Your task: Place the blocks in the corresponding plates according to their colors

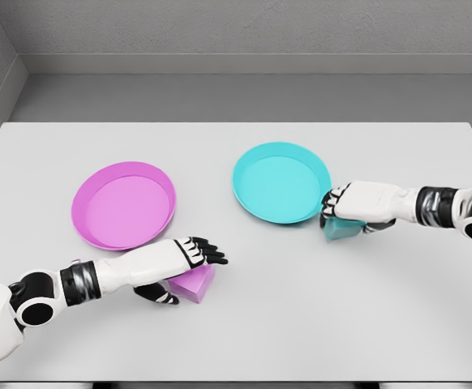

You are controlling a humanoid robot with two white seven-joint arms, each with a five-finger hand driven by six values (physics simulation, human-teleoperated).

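On the table (pixel 244 324), hands cover blocks — no writing legible anywhere.

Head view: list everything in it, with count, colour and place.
table: one, light grey, fills most of the view
pink plate: one, table's left half
cyan plate: one, right of centre
pink block: one, in front of the pink plate, under the left hand
cyan block: one, at the cyan plate's lower right edge, under the right hand
left hand: white and black, fingers over the pink block
right hand: white and black, on the cyan block
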